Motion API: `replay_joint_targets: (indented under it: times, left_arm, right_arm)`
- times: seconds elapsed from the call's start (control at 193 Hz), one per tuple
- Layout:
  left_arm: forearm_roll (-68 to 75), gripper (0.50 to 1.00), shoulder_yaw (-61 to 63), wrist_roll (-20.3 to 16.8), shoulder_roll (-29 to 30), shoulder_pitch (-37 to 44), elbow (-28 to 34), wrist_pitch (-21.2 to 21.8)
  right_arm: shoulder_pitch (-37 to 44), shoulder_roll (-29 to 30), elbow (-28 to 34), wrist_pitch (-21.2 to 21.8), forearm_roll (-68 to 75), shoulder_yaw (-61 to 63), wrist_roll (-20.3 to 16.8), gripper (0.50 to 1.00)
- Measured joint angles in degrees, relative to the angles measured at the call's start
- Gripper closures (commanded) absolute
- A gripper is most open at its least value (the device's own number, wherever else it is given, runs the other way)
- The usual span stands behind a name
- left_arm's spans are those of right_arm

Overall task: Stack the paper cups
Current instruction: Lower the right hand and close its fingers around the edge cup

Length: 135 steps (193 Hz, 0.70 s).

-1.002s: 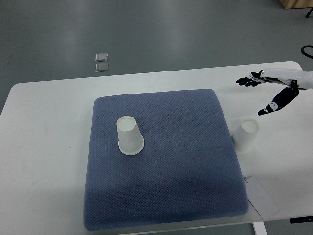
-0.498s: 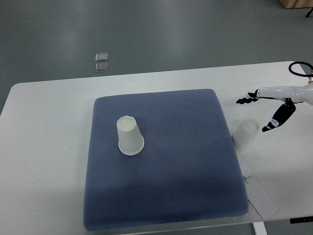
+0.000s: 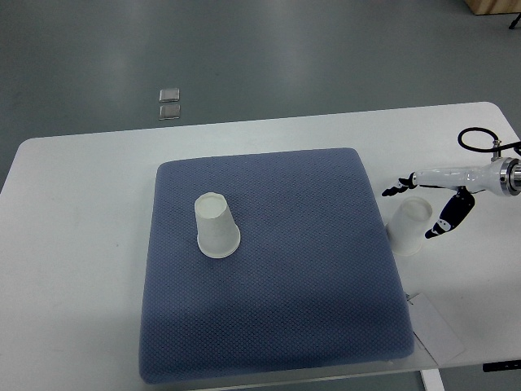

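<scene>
- So, top view, the only one: white table (image 3: 81, 244) with a blue pad (image 3: 277, 326) lying in the middle of it, covering most of the width.
- First cup (image 3: 216, 226) sits upside down on the pad, left of the pad's centre, wide rim down and the flat base facing up. Nothing is near it.
- Second cup (image 3: 408, 226) is off the pad, on the bare table just beside the pad's right edge. Also upside down, and it looks tilted a bit from this angle.
- Right hand (image 3: 425, 205) comes in from the right edge, white arm with dark fingertips. It's spread open around the top of the second cup: fingers (image 3: 396, 186) reach over the far side, thumb (image 3: 444, 226) hangs on the near right side.
- Thumb looks right up against the cup wall, fingers look a little clear of it. Can't tell for sure if anything is actually touching. It isn't clamped on the cup.
- A black cable (image 3: 474, 140) loops above the wrist near the right edge.
- White tag (image 3: 436, 329) lies on the table by the pad's near right corner.
- Two small clear squares (image 3: 169, 103) sit on the grey floor beyond the table.
- Cups are well apart, so not stacked yet.
</scene>
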Motion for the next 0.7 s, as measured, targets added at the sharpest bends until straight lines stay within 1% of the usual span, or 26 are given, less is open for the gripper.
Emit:
replay_joint_targets:
  times: [0.078, 0.14, 0.187, 0.369, 0.519, 0.607, 0.639, 0.644, 0.654, 0.68, 0.701]
  left_arm:
    - [0.00, 0.500, 0.00, 0.00, 0.00, 0.00, 0.00, 0.00]
    - [0.00, 0.500, 0.00, 0.00, 0.00, -0.02, 0.00, 0.00]
    - [0.00, 0.500, 0.00, 0.00, 0.00, -0.02, 0.00, 0.00]
    - [0.00, 0.500, 0.00, 0.00, 0.00, -0.01, 0.00, 0.00]
    - [0.00, 0.500, 0.00, 0.00, 0.00, -0.01, 0.00, 0.00]
    - [0.00, 0.500, 0.00, 0.00, 0.00, 0.00, 0.00, 0.00]
    - [0.00, 0.500, 0.00, 0.00, 0.00, -0.01, 0.00, 0.00]
    - [0.00, 0.500, 0.00, 0.00, 0.00, -0.01, 0.00, 0.00]
    - [0.00, 0.500, 0.00, 0.00, 0.00, -0.01, 0.00, 0.00]
    - [0.00, 0.500, 0.00, 0.00, 0.00, -0.02, 0.00, 0.00]
    - [0.00, 0.500, 0.00, 0.00, 0.00, -0.03, 0.00, 0.00]
  right_arm:
    - [0.05, 0.17, -0.35, -0.35, -0.37, -0.42, -0.02, 0.703]
    - [0.11, 0.37, -0.53, -0.73, -0.66, -0.78, -0.03, 0.709]
    - [0.11, 0.52, -0.61, -1.07, -0.78, -0.99, -0.03, 0.726]
    - [0.11, 0.90, -1.03, -1.69, -0.92, -1.48, -0.10, 0.742]
    - [0.08, 1.03, -1.57, -2.14, -0.93, -1.66, -0.11, 0.777]
    - [0.08, 1.04, -1.83, -2.88, -0.95, -2.21, -0.10, 0.824]
    - [0.08, 1.03, -1.93, -3.11, -0.95, -2.39, -0.10, 0.846]
    - [0.08, 1.03, -1.94, -3.15, -0.95, -2.42, -0.10, 0.856]
    - [0.08, 1.03, -1.97, -3.22, -0.95, -2.46, -0.10, 0.857]
    - [0.09, 1.03, -2.04, -3.43, -0.95, -2.59, -0.10, 0.893]
    - [0.11, 1.03, -2.08, -3.54, -0.95, -2.64, -0.10, 0.912]
